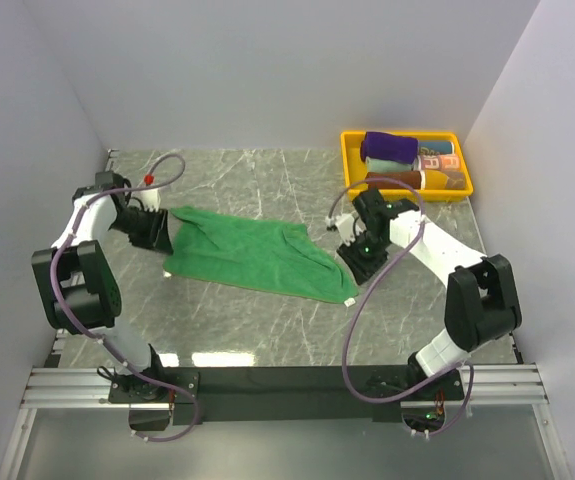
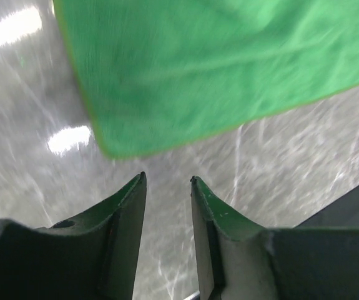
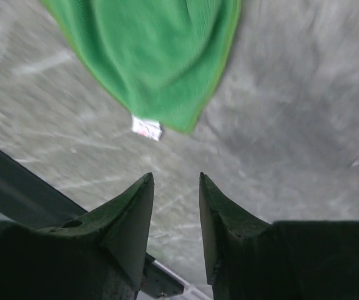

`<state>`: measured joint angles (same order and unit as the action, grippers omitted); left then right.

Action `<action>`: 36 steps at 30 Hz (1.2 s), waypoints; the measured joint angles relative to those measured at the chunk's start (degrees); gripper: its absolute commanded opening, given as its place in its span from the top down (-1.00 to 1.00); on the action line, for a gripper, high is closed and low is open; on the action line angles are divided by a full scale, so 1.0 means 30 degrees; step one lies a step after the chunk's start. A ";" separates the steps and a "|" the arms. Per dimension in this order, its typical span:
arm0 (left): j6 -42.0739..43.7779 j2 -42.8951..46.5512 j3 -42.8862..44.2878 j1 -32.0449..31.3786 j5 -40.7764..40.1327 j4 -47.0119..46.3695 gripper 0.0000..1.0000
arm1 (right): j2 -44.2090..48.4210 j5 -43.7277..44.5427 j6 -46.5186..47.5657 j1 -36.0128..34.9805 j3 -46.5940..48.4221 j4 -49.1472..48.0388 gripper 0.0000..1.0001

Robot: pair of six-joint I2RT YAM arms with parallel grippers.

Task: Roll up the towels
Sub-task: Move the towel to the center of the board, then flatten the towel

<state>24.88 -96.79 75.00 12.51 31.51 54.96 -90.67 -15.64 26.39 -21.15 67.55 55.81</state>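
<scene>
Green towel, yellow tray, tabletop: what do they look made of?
Green towel: soft cloth, possibly microfibre, matte. It wrinkles and folds, and has a hemmed edge and a white tag.
Tray: likely moulded plastic, with a smooth, evenly yellow surface and a rigid raised rim.
Tabletop: grey marble pattern, glossy, with lights reflecting off it. Real stone or printed laminate, cannot tell.

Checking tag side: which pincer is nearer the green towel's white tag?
Right. The right pincer sits just short of the tag; the left pincer is at the towel's far end.
</scene>
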 measured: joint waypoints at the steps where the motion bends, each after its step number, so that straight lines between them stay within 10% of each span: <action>1: 0.0029 0.0000 -0.0481 0.0175 -0.0270 0.0029 0.21 | 0.0204 0.0474 -0.0073 -0.0044 -0.0656 -0.0109 0.17; 36: -0.1064 0.0211 -0.3978 0.0576 -0.1574 -0.3300 -0.04 | -0.4255 0.2820 -0.3504 -0.1603 -0.1005 -0.2441 0.31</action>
<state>21.69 -96.16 63.07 14.24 26.79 45.06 -103.44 -7.18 15.88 -25.96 64.53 48.49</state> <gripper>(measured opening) 0.520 0.336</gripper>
